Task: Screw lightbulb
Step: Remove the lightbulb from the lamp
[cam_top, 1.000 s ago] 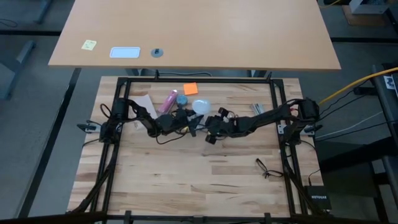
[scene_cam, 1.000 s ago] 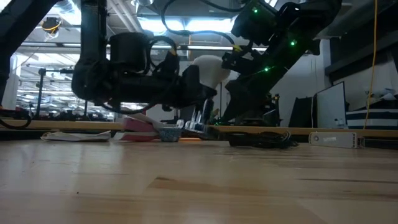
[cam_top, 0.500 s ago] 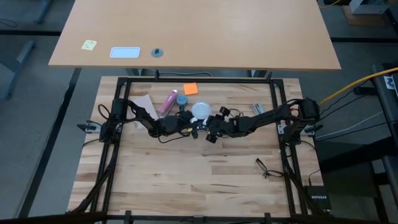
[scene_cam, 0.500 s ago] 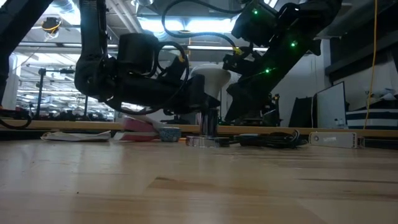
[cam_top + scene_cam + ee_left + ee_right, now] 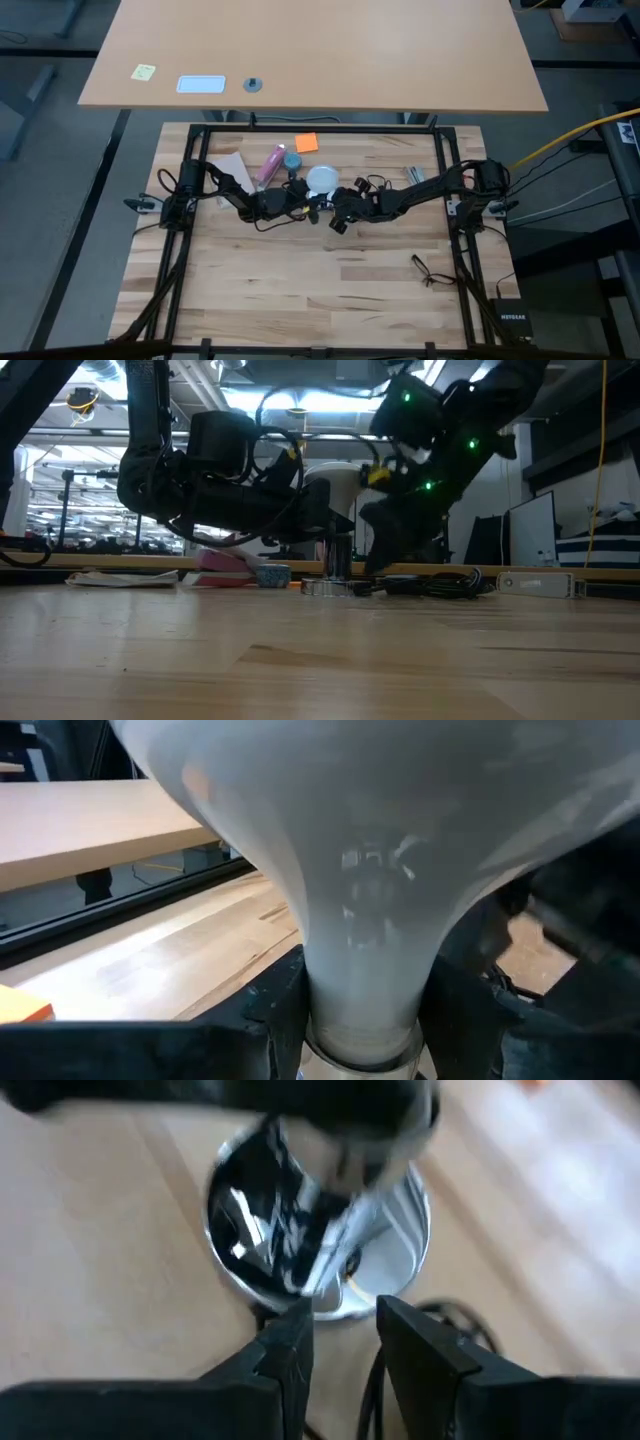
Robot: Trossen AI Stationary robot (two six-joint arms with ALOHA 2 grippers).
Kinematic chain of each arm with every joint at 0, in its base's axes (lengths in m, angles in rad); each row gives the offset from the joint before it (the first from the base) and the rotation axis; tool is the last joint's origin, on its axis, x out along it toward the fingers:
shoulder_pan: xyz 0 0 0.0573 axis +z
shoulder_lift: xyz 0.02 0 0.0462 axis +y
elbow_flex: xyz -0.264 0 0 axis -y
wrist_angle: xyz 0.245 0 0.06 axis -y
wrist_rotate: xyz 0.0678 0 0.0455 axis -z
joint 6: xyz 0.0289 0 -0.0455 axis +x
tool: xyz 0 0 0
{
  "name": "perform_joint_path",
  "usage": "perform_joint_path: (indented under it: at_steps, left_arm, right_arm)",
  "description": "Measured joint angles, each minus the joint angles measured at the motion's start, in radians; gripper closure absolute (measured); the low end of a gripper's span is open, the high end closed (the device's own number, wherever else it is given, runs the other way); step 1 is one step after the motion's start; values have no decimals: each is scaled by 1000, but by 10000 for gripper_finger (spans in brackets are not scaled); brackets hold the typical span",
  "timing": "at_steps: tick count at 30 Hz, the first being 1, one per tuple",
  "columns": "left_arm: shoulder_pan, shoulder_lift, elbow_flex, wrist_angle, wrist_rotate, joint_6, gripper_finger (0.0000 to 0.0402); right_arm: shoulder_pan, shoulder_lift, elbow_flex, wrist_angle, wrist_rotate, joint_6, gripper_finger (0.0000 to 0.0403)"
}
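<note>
The frosted white lightbulb (image 5: 322, 180) stands upright, globe up, over the socket stem (image 5: 337, 554) of the round silver lamp base (image 5: 320, 1230), which rests flat on the table. My left gripper (image 5: 322, 520) is shut on the bulb. It comes in level from the table's left. My right gripper (image 5: 345, 1342) hangs over the base's rim from the right. Its fingers are a narrow gap apart. I cannot tell whether it touches the base or the black cord (image 5: 445, 1320). My left gripper pinches the bulb's narrow neck (image 5: 365, 990) between its two fingers (image 5: 275, 1010), just above the metal collar. The fingers come level from the table's left and lie across the neck. The bulb stands upright over the socket. The gripper hides where bulb and socket meet.
A pink tube (image 5: 272, 160), a small blue round object (image 5: 292, 160), an orange note (image 5: 306, 143) and white paper (image 5: 228, 165) lie behind the arms. A black cable loop (image 5: 425, 270) lies near the right front. The near half of the table is bare wood (image 5: 300, 290).
My left gripper has moved the bulb a little toward the near edge and down. In the low view the lamp base and its stem now stand upright right under the bulb, where a second ago they did not. My right gripper has shifted slightly lower.
</note>
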Motion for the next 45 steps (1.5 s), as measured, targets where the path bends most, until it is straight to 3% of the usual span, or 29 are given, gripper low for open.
perform_joint_path:
  at_steps: [7,17,21,28,32,39,45]
  left_arm:
    - [4,0,0,3,-1,-1,246]
    - [10,0,-4,6,-5,3,245]
    - [4,1,-4,10,-5,6,245]
    - [2,1,-3,9,1,16,245]
    - [1,2,-3,4,6,14,245]
    - [-4,2,-3,4,3,4,245]
    - [-19,2,-3,5,0,-13,245]
  right_arm:
    - [0,80,1,23,-67,159,282]
    - [14,121,0,119,-84,233,282]
    - [19,123,0,121,-77,228,282]
    - [19,79,0,64,-101,64,282]
    - [22,4,-2,-35,-46,-2,282]
    - [13,-46,-2,-114,145,-9,282]
    - [-39,-24,-1,-93,120,-15,282]
